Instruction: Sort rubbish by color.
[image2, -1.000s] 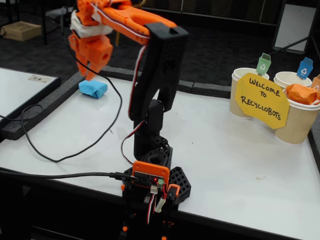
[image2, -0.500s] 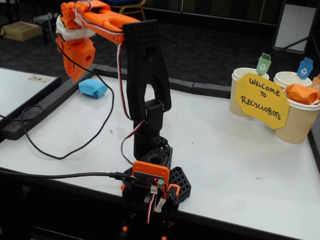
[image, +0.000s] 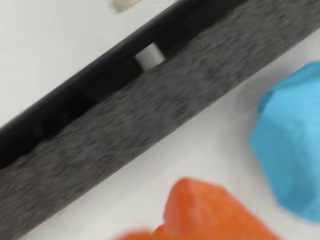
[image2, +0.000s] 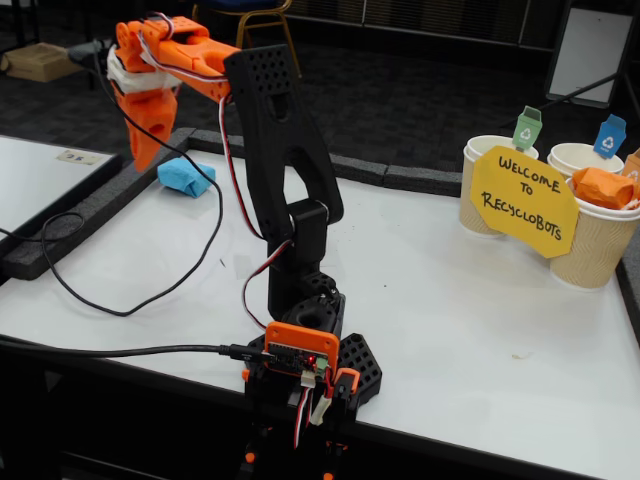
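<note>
A blue crumpled paper wad (image2: 187, 177) lies on the white table (image2: 450, 320) near its far left edge. My orange gripper (image2: 141, 158) hangs pointing down just left of the wad and above it. Its fingers taper to a single tip with no gap and nothing held. In the wrist view the blue wad (image: 292, 150) fills the right side, and one blurred orange finger (image: 210, 212) rises from the bottom edge beside it. An orange wad (image2: 602, 187) rests in the brown paper cup (image2: 590, 245) at the far right.
Two white cups stand by the brown one, one with a green tag (image2: 527, 128) and one with a blue tag (image2: 609, 136). A yellow sign (image2: 522, 200) leans on them. A grey foam strip (image: 150, 125) borders the table. A black cable (image2: 100, 300) loops across the left.
The arm has swung left. The gripper has moved from above the blue wad to its left side and dropped slightly.
</note>
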